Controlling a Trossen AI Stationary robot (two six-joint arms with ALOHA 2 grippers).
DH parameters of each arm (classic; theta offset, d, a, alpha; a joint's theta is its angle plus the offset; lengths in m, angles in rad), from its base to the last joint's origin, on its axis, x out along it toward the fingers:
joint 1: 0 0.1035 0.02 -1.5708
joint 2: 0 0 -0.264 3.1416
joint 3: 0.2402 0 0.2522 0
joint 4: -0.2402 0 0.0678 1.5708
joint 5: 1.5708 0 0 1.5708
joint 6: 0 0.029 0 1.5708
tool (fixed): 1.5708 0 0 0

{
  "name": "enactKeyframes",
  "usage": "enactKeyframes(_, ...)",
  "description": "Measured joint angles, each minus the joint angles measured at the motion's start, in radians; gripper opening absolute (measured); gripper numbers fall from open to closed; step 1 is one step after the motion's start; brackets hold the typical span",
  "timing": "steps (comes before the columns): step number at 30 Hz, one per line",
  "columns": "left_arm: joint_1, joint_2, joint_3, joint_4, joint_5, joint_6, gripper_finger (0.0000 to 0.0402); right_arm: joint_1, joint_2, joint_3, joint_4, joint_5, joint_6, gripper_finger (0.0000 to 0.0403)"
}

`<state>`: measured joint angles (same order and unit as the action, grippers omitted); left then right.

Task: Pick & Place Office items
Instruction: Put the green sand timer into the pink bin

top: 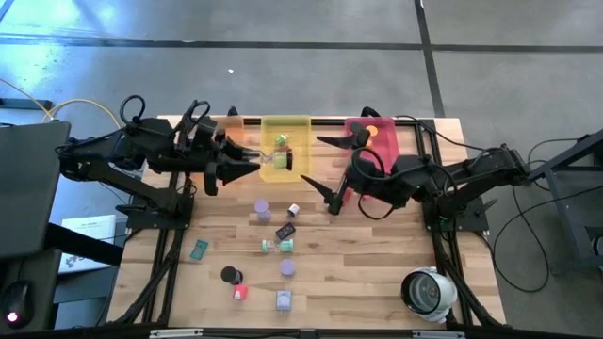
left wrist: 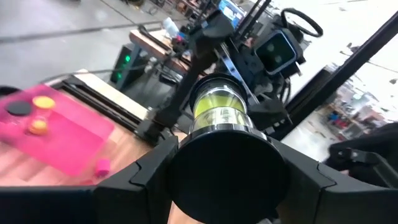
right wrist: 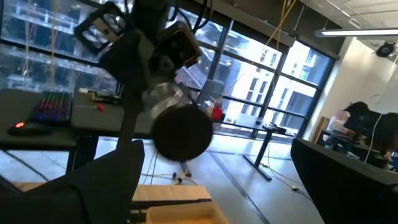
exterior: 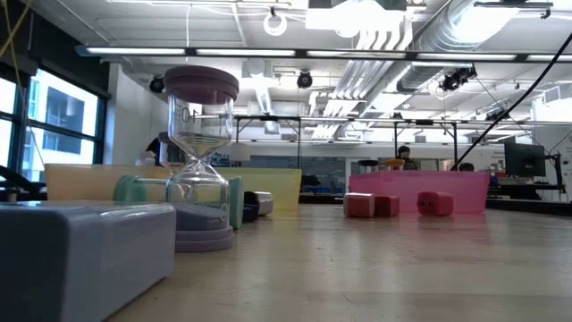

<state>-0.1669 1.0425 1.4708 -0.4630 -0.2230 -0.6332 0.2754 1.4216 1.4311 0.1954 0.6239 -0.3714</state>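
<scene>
The left end effector [top: 247, 160] hangs above the desk [top: 377, 254] beside the yellow tray [top: 285, 122], clenched on a hourglass [left wrist: 217, 112] with a yellow-green middle and black caps. The right end effector [top: 332, 169] sits just right of that tray, near the pink tray [top: 391, 132], its fingers spread wide and holding nothing. More office items lie loose mid-desk: a purple disc [top: 263, 208], a black disc [top: 229, 275], a red cube [top: 239, 292], a lavender cube [top: 284, 300] and a teal rectangle [top: 199, 250]. A round white device [top: 429, 292] rests at the near right corner.
</scene>
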Motion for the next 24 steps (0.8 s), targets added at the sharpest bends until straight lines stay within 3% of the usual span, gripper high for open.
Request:
enactKeyframes(8,0.015,0.037,0.002,0.055,0.035,-0.048,0.0200,-0.017,0.044,0.000,0.012,-0.152,-0.045,0.0396)
enactKeyframes(13,0.027,0.041,0.001,0.071,0.030,-0.071,0.0200,0.003,0.065,-0.002,0.048,-0.155,-0.124,0.0396)
enactKeyframes(24,0.027,0.070,0.000,0.105,0.030,-0.072,0.0200,0.006,0.072,0.000,0.054,-0.135,-0.124,0.0396)
